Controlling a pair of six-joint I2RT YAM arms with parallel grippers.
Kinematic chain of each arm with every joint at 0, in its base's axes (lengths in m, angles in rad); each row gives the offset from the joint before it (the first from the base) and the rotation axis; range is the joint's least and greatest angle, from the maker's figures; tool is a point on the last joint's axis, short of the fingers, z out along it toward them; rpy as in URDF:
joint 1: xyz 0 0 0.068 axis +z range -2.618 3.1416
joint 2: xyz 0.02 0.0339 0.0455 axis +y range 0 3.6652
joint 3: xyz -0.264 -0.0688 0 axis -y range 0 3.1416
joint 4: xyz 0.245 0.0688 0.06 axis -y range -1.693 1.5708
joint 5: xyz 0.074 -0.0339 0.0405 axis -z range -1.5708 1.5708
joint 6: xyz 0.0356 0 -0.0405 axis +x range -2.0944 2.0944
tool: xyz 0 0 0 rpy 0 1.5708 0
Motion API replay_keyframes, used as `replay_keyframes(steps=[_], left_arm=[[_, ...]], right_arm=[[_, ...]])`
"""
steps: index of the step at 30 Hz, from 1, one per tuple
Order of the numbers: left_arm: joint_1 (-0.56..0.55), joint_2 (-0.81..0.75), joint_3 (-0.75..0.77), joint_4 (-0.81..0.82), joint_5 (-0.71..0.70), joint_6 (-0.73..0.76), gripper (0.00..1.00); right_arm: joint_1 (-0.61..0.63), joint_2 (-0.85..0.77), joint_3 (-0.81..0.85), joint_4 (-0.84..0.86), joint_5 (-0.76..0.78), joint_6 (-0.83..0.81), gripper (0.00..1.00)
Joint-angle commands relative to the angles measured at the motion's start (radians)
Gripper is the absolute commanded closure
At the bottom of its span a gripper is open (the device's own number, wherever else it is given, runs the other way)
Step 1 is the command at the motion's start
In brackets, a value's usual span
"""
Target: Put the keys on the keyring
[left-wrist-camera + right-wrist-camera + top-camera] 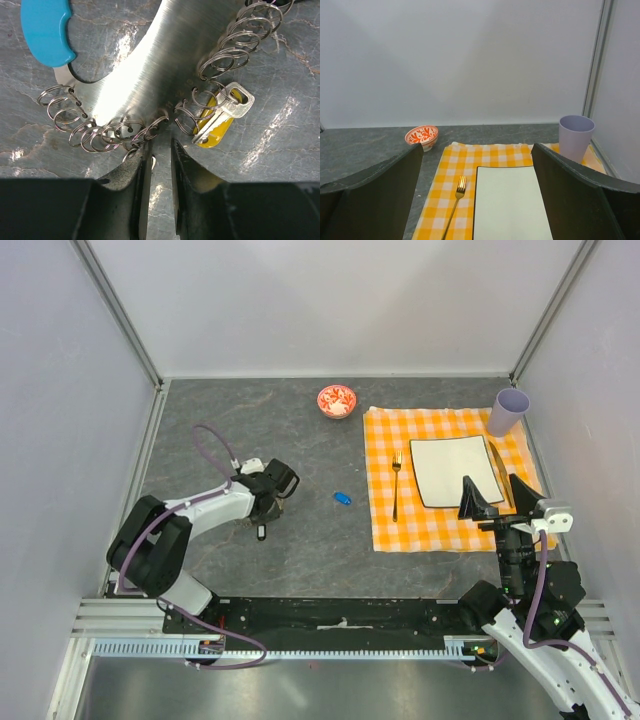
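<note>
The keyring [150,65] is a curved shiny metal strip with a light-blue grip [45,30] and several small wire rings along its edges, lying flat on the table. One ring carries a yellow key [220,122] tag with a silvery key [237,102] over it. My left gripper [161,147] points down at the strip's near edge, jaws a narrow gap apart, a small ring beside the left finger [142,165]. In the top view the left gripper [268,506] covers the keyring. A blue-headed key [342,498] lies to its right and a dark key [262,532] just below it. My right gripper [496,498] is wide open and empty.
An orange checked cloth [385,530] at the right holds a fork [396,485], a white rectangular plate [455,472] and a lilac cup [508,411]. A red-and-white bowl [337,401] stands at the back. The right wrist view shows the fork [455,200], plate [510,205] and cup [576,135].
</note>
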Motion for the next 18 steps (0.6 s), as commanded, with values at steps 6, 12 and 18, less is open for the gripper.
replay_keyframes(steps=[6, 12, 18], left_arm=[[0.000, -0.068, -0.030, 0.050, -0.125, -0.058, 0.70], [0.003, -0.084, -0.033, 0.050, -0.145, -0.049, 0.61], [0.007, -0.088, -0.043, 0.074, -0.156, -0.020, 0.55]], right_arm=[[0.011, -0.009, 0.010, 0.004, 0.017, -0.013, 0.02], [0.011, -0.009, 0.010, 0.004, 0.018, -0.012, 0.02], [0.013, -0.009, 0.010, 0.003, 0.018, -0.012, 0.02]])
